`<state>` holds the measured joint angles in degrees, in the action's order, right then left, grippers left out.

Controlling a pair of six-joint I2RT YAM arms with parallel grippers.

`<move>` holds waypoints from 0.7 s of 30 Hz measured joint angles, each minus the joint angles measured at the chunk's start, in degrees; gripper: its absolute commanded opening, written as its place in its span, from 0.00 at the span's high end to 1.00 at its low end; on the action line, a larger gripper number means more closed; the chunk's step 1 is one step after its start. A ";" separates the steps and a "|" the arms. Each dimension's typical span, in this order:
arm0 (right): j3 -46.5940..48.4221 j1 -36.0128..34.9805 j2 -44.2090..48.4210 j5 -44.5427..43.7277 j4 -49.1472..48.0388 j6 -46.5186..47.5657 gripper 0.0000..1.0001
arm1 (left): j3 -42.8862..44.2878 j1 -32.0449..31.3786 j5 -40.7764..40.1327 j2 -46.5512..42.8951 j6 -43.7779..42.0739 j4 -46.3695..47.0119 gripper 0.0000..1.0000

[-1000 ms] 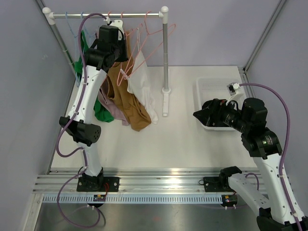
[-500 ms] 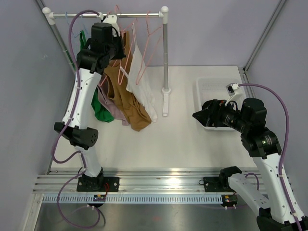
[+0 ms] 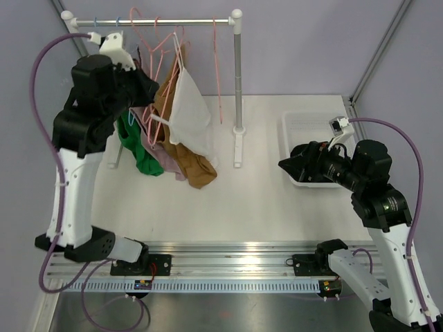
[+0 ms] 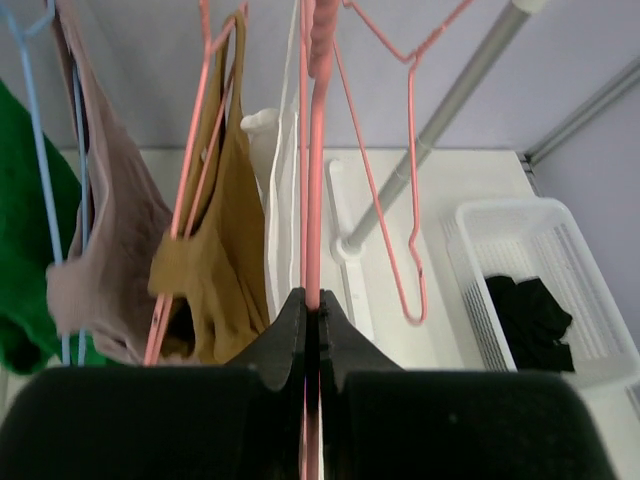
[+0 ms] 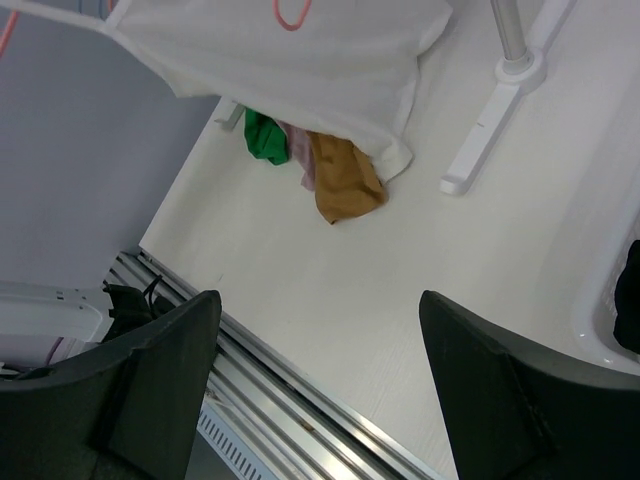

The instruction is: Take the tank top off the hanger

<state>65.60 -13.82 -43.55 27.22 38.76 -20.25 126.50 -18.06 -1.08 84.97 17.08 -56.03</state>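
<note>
The white tank top (image 3: 188, 111) hangs on a pink hanger (image 3: 168, 55) among other clothes under the rack's rail (image 3: 194, 22). My left gripper (image 3: 143, 84) is shut on that hanger's pink wire (image 4: 316, 200), jaws pressed together around it (image 4: 311, 300), with the white top (image 4: 283, 220) just beyond. My right gripper (image 3: 284, 164) is open and empty above the table on the right, well apart from the clothes. In its wrist view (image 5: 320, 370) the white top (image 5: 300, 60) hangs at the top.
A brown top (image 3: 188, 158), a mauve one (image 3: 156, 149) and a green one (image 3: 140, 151) hang to the left on the same rack. An empty pink hanger (image 3: 217, 69) hangs beside the post (image 3: 239, 76). A white basket (image 3: 304, 124) holds a black garment (image 4: 528, 312).
My left arm has swung up and to the left with the hanger held. The white top has risen and shifted left with it. The right arm has hardly moved.
</note>
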 measured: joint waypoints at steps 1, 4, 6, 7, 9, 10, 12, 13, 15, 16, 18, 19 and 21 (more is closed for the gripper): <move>0.63 0.00 -0.07 0.31 0.04 0.04 0.12 | -2.80 -0.07 0.50 -3.15 0.46 0.04 1.00; 1.99 0.00 -0.17 1.44 -0.13 0.09 0.12 | -11.52 -0.52 2.27 -12.87 1.36 0.42 1.00; 2.32 0.00 -0.17 2.82 -0.70 0.00 0.12 | -17.84 -0.92 3.98 -19.87 1.81 0.46 1.00; 2.32 0.00 -0.24 3.93 -1.16 -0.13 0.12 | -21.33 -1.09 4.92 -23.30 2.01 0.74 1.00; 2.19 0.00 -0.63 6.88 -2.60 -0.68 0.12 | -27.78 -1.36 6.86 -29.53 2.14 0.68 1.00; 1.95 0.00 -0.98 8.76 -3.98 -1.25 0.12 | -31.06 -1.42 8.22 -32.68 2.16 0.50 1.00; 1.42 0.00 -1.84 11.91 -6.67 -2.56 0.13 | -37.48 -1.46 10.91 -38.53 2.10 -0.07 1.00; 1.07 0.00 -2.47 13.38 -8.17 -3.30 0.14 | -40.44 -1.46 12.63 -41.00 1.99 -0.26 1.00; 0.26 -0.15 -4.24 15.52 -10.97 -4.79 0.14 | -46.18 -1.46 16.55 -45.22 1.84 -0.87 1.00; -0.33 -0.50 -5.31 15.98 -12.44 -5.53 0.15 | -48.43 -1.49 18.27 -46.58 1.81 -1.18 1.00; -1.22 -3.06 -7.76 15.08 -14.40 -6.34 0.15 | -54.18 -1.51 22.43 -48.96 1.81 -1.01 1.00; -1.44 -5.05 -8.87 14.51 -14.99 -6.40 0.16 | -56.89 -1.51 24.22 -49.75 1.81 -1.01 1.00; -1.46 -11.96 -12.94 10.34 -15.52 -5.77 0.21 | -61.81 -1.55 27.17 -50.53 2.08 -0.74 1.00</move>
<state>64.14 -25.78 -56.49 37.56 23.24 -26.02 64.69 -19.62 26.09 34.44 19.16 -56.77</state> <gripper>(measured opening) 0.833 0.025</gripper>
